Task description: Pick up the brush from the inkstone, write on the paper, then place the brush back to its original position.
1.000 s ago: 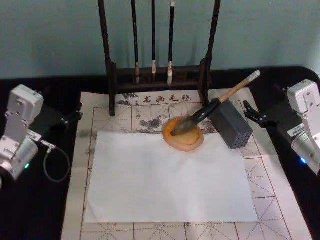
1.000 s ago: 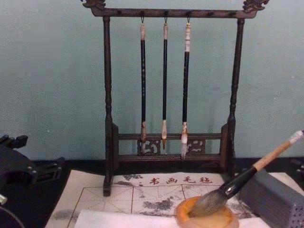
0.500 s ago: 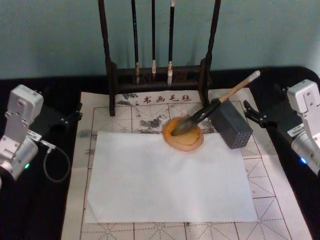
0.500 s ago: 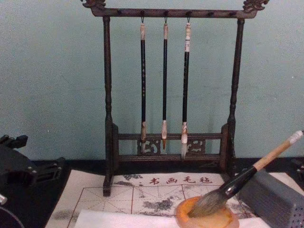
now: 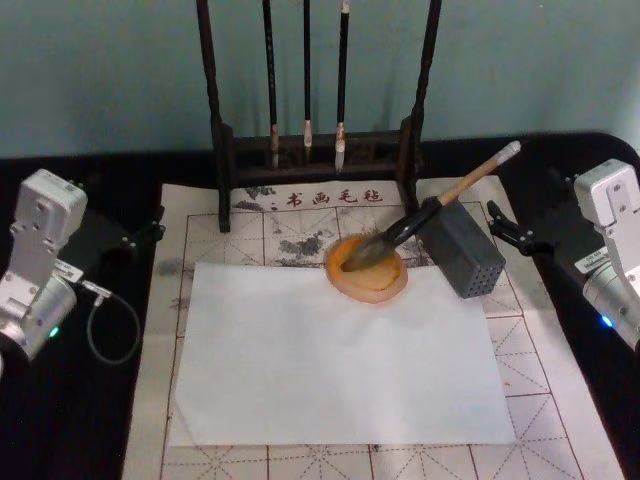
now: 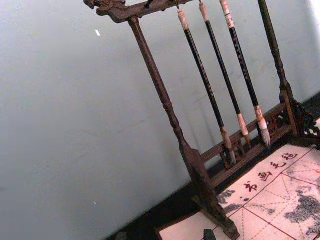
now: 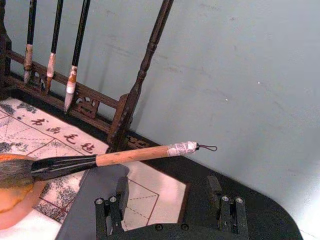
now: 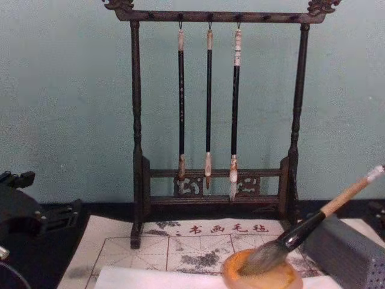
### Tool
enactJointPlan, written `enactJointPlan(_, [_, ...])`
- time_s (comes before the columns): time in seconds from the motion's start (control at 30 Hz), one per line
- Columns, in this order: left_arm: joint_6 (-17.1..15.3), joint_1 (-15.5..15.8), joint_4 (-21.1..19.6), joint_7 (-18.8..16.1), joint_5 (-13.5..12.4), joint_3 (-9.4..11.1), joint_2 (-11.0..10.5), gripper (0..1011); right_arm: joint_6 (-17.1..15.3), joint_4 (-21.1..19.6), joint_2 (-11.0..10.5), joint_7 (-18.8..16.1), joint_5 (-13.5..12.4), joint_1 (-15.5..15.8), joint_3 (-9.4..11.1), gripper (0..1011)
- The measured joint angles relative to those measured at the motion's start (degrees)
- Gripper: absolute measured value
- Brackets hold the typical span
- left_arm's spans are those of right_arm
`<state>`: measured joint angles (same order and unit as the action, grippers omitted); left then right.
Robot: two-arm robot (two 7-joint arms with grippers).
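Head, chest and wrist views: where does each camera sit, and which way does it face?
Head view: on the head, looking down at the paper, brush and inkstone; left hand and right hand at the edges.
Chest view: lower, looking level at the rack; left hand at its left edge.
Left wrist view: on the left arm, facing the rack.
Right wrist view: on the right arm, facing the brush handle past its own open fingers.
Shared: all four see the rack's three hanging brushes.
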<state>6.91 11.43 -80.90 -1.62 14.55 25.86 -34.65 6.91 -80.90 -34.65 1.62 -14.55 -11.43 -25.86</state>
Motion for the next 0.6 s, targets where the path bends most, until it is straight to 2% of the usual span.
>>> enactJointPlan(0.6, [0.0,0.0,0.0,0.0,0.0,0.0,0.0,1001,0.0,0.0,0.0,0.0,0.0,0.0,0.0,1002])
